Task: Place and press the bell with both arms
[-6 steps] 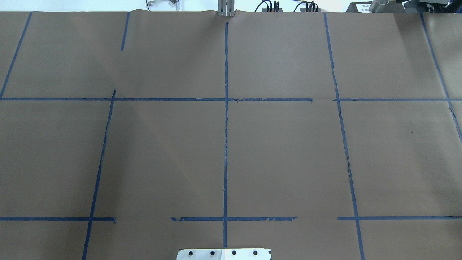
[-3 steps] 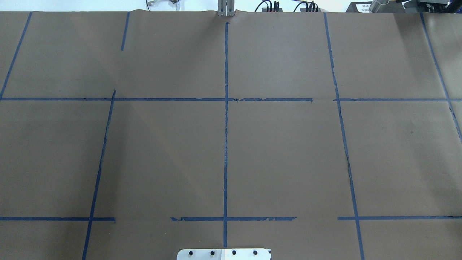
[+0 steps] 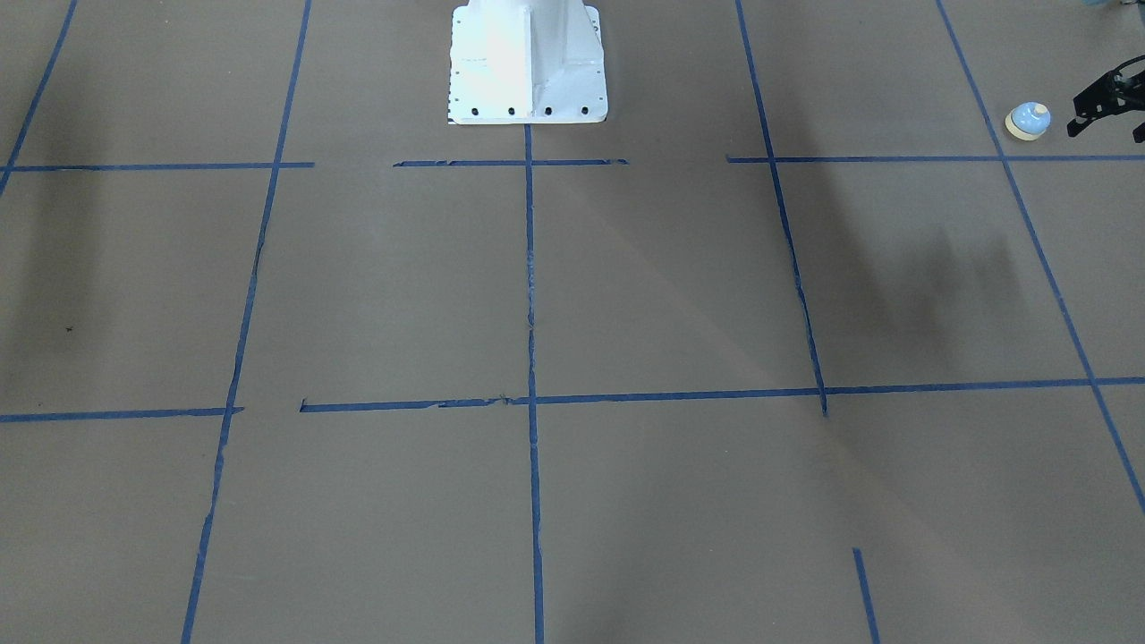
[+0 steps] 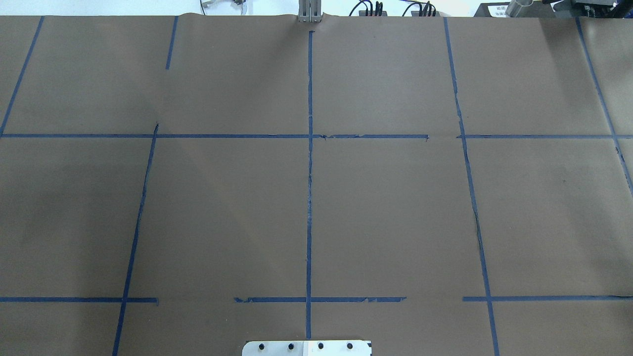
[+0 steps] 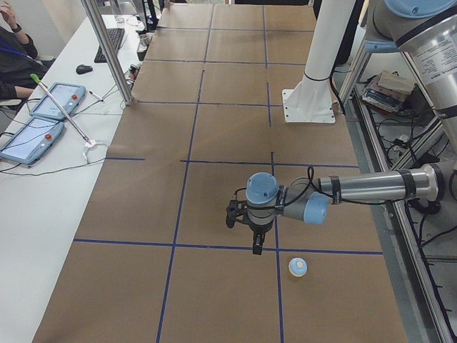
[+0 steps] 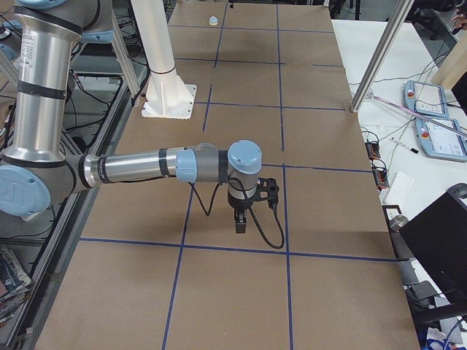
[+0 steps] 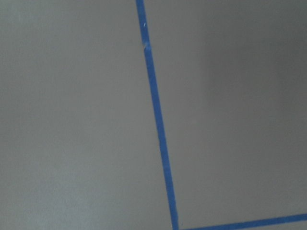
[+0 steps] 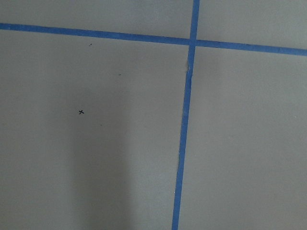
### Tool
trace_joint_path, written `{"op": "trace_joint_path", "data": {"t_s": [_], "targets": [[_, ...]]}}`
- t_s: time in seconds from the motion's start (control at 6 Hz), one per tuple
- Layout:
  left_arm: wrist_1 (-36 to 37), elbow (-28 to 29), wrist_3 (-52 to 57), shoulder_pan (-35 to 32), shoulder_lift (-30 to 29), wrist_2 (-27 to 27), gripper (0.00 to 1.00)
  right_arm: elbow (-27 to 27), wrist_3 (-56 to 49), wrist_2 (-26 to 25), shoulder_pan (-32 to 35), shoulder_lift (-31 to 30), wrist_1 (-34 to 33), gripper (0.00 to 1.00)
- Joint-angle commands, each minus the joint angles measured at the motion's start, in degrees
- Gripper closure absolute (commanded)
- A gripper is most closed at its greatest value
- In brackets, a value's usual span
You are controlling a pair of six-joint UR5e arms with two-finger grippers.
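At the tabletop's [image 3: 680, 286] end on the robot's left, the bell [image 3: 1029, 121] is seen standing upright on brown paper, its cream button uppermost, inside a square marked off by blue tape lines [image 3: 530, 268] and close to a crossing of two of them. It is touched by nothing. Just beside it, the left end effector [image 3: 1107, 130] is held above the paper, released, with its jaws spread wide and nothing caught between them. The left arm [image 5: 371, 187] is stretched out almost level from the robot's side of the table. Well apart from the bell, toward the opposite end, the right arm [image 6: 139, 166] is extended in the same manner; its right end effector [image 6: 255, 208] is pointed down at the paper, and it is released. A white pedestal [image 3: 528, 63] is bolted at the middle of the robot's edge. Two control tablets [image 5: 57, 100] are laid on a white side table.
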Motion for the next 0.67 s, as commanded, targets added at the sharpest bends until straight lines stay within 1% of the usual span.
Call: {"op": "trace_joint_path", "data": {"t_s": [0.0,0.17,0.5], "targets": [[-9.7,9.0,-0.7,6.4,1.6,0.1,0.0,-0.1,0.0,0.0,-0.1,0.0,0.0,0.0],[-10.8,10.8,-0.6,9.9,1.6,0.0,0.0,0.0,0.0,0.0,-0.1,-0.2,0.0,0.0],[-10.8,11.5,-0.7,15.7,1.7,-0.5,0.0,0.0,-0.1,0.0,0.0,-0.4,0.0,0.0]]}}
